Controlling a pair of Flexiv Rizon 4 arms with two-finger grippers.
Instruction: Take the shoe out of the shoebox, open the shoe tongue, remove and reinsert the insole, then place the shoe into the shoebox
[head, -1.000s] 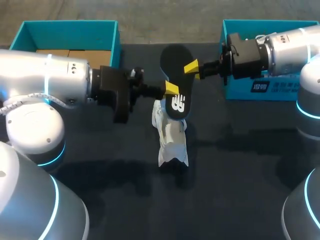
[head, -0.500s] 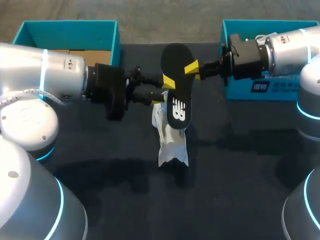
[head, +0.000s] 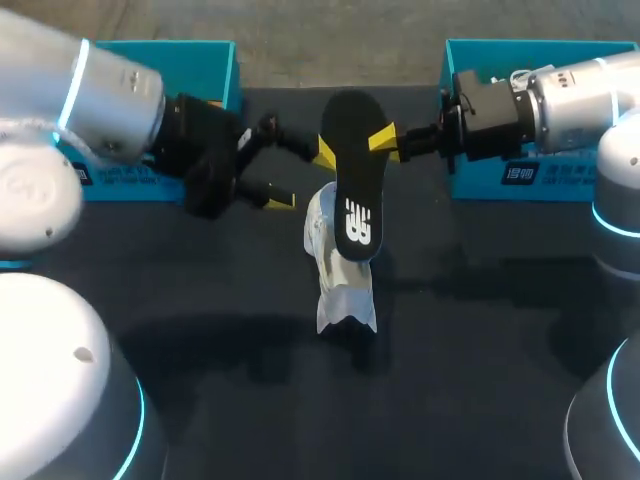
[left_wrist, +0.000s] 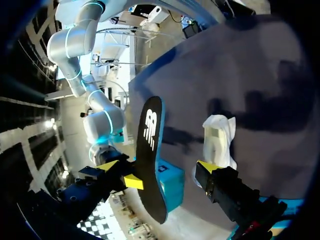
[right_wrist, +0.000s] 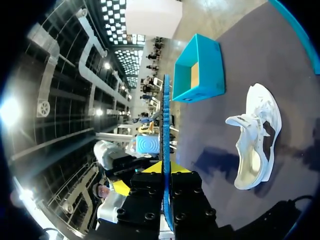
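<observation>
The black insole hangs in the air over mid-table, and my right gripper is shut on its edge from the right. In the right wrist view the insole stands edge-on between that gripper's fingers. Beneath it the white shoe lies on the dark table. My left gripper is open just left of the insole, one fingertip close to its edge and nothing held. The left wrist view shows the insole, the shoe and both of my own fingers.
A teal shoebox stands at the back left, partly hidden by my left arm. A second teal box is at the back right, under my right arm. The table is dark cloth.
My left gripper has opened and let go of the insole, then drawn back to the left. The right gripper keeps the insole in the same place. The shoe has not moved.
</observation>
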